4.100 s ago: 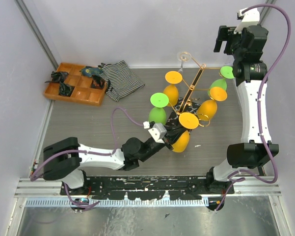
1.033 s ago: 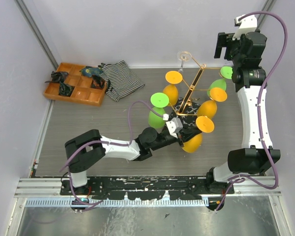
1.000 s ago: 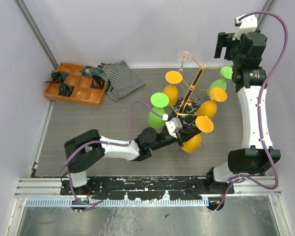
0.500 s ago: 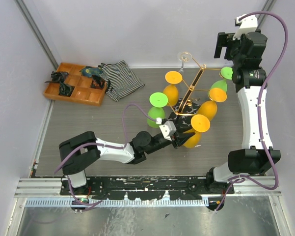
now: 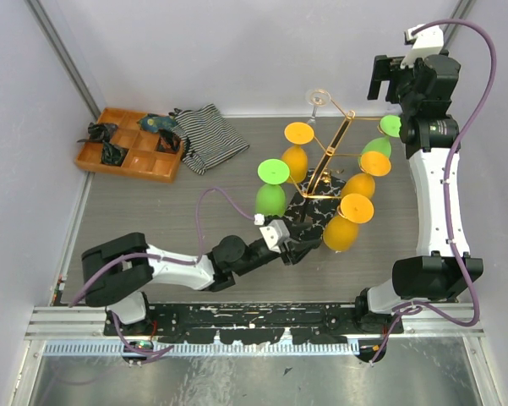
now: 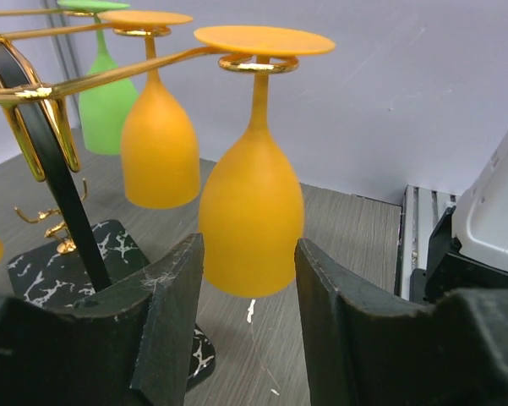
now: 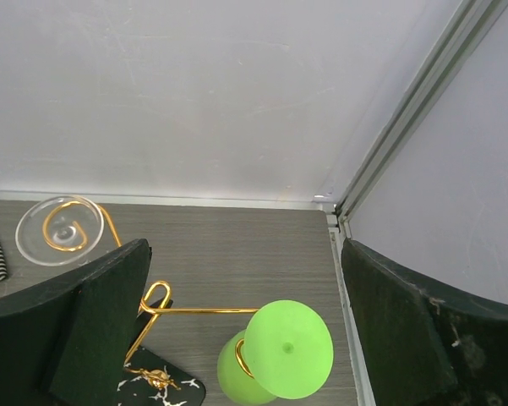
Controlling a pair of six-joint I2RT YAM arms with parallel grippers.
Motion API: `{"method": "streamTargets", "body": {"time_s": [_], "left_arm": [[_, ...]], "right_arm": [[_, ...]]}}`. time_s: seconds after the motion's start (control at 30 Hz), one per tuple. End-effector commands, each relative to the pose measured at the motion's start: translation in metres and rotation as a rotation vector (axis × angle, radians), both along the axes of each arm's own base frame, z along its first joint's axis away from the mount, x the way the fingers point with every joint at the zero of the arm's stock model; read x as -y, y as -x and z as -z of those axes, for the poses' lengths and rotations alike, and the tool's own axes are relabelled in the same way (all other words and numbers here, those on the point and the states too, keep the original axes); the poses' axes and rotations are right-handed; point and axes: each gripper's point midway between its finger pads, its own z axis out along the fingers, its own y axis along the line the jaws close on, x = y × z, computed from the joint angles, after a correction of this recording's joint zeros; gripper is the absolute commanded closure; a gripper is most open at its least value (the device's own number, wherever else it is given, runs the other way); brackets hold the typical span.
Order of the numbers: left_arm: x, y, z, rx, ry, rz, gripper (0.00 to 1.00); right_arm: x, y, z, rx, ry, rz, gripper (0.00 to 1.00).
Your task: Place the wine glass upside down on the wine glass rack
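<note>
The orange wine glass point(image 5: 341, 231) point(image 6: 252, 222) hangs upside down, its foot caught in a gold ring of the wine glass rack point(image 5: 331, 154) point(image 6: 57, 182). The rack is a gold wire stand on a black speckled base. My left gripper point(image 5: 304, 245) point(image 6: 247, 330) stands open just short of the bowl, with nothing held. My right gripper point(image 5: 397, 72) point(image 7: 245, 326) hovers open high above the rack's far right arm, over a hanging green glass point(image 7: 283, 355).
Other orange and green glasses point(image 5: 271, 197) hang on the rack, and a clear one point(image 5: 319, 97) sits at its far end. At the back left, an orange tray point(image 5: 127, 156) lies beside a striped cloth point(image 5: 207, 135). Walls close both sides.
My left gripper has opened, let go of the orange glass and drawn back toward the near left. The glass now hangs on the rack arm. The right arm has moved slightly.
</note>
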Motion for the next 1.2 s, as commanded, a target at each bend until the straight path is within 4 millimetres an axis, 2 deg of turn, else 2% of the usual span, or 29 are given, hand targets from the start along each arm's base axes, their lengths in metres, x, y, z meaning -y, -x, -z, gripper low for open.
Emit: {"method": "streamTargets", "body": {"time_s": [0.0,0.13,0.23,0.3,0.37,0.5,0.73,0.87,1.03,1.17], "left_arm": [[-0.016,0.007,-0.026,0.073,0.017,-0.033,0.43],[-0.027,0.010,-0.031,0.104,-0.037,-0.059,0.30],[-0.043,-0.001,-0.040,0.128,-0.065,-0.147,0.07],[-0.059,-0.012,-0.048,0.119,-0.077,-0.230,0.01],[-0.079,-0.026,-0.060,0.090,-0.085,-0.346,0.02],[-0.117,-0.044,-0.083,0.071,-0.165,-0.511,0.02],[-0.178,-0.069,-0.116,0.087,-0.252,-0.756,0.02],[-0.206,-0.090,-0.142,0.024,-0.211,-0.848,0.02],[-0.254,-0.124,-0.176,-0.101,-0.113,-0.963,0.02],[-0.288,-0.148,-0.192,-0.173,-0.070,-0.997,0.02]], "right_arm": [[-0.007,0.008,-0.041,0.106,-0.026,-0.034,0.00],[-0.006,0.011,-0.046,0.118,-0.042,-0.025,0.00],[-0.003,0.013,-0.048,0.125,-0.057,-0.003,0.00],[-0.003,0.013,-0.052,0.132,-0.067,0.000,0.00],[-0.004,0.013,-0.056,0.139,-0.083,-0.003,0.00],[-0.010,0.013,-0.064,0.157,-0.107,-0.028,0.00],[-0.012,0.010,-0.063,0.149,-0.148,-0.031,0.00],[0.003,0.014,-0.069,0.165,-0.167,0.061,0.00],[0.015,0.024,-0.079,0.198,-0.174,0.134,0.00],[0.022,0.030,-0.086,0.229,-0.202,0.179,0.00]]}}
